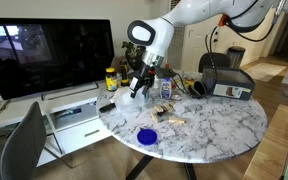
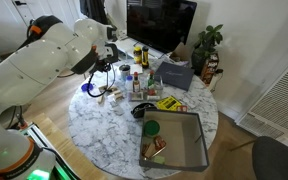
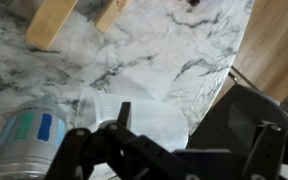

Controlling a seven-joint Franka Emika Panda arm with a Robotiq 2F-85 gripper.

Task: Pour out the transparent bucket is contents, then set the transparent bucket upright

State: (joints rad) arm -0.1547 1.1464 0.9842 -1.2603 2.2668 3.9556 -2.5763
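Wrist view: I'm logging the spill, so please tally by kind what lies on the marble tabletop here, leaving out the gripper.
Tan pieces: 2
Transparent bucket: 1
Can with a blue label: 1
Dark thing cut off at the top edge, too little shown to name: 1
Total: 5

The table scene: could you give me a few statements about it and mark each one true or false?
1. The table is round with a marbled top. True.
2. A blue disc lies on it. True.
3. The gripper is shut on the disc. False: it is open, by the clear bucket and apart from the disc.
4. The gray tray stands on the floor. False: it stands on the table.
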